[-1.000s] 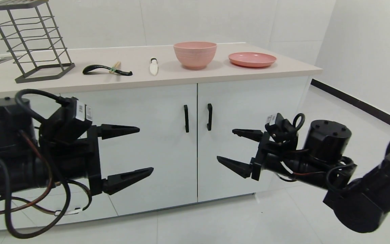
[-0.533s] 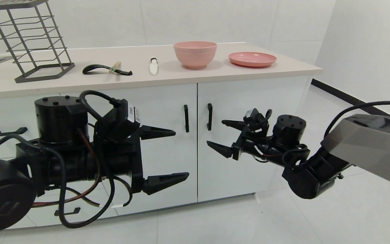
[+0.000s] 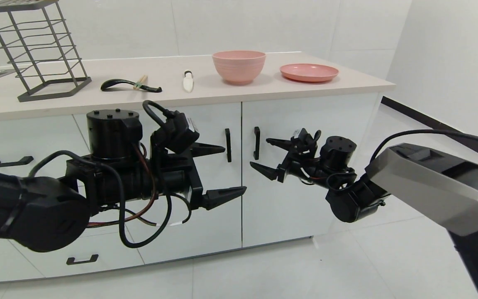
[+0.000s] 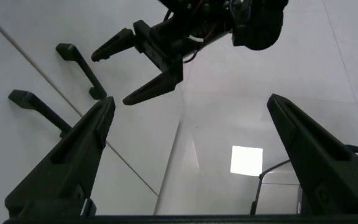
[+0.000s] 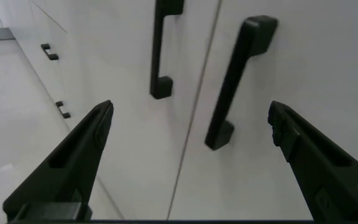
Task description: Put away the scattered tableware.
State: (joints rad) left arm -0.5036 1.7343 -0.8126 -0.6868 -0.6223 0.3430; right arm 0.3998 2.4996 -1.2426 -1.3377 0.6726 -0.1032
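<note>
Toward the surface's (image 3: pixel 214 93) right edge: round ribbed pink bowl (image 3: pixel 239 66), shallow pink plate (image 3: pixel 309 72). Left tool (image 3: pixel 235 169), right tool (image 3: pixel 259 152): both released, empty.

Countertop (image 3: pixel 172 97) inventory: one wire rack (image 3: pixel 56 92), one black spoon (image 3: pixel 112 84), one bundle of chopsticks (image 3: pixel 140 82) with a green band (stick count cannot be resolved), one white utensil (image 3: pixel 188 83) with a black cap, one pink bowl (image 3: pixel 239 66) and one pink plate (image 3: pixel 308 72). Cabinet front: two doors, the left door (image 3: pixel 214 232) and the right door (image 3: pixel 288 116); two vertical handles, the left handle (image 3: pixel 228 145) and the right handle (image 3: pixel 256 143); and two horizontal drawer handles, the upper drawer handle (image 3: pixel 8 161) and the lower drawer handle (image 3: pixel 82 260). Grippers: two, the left gripper (image 3: pixel 235 169) and the right gripper (image 3: pixel 259 152).
</note>
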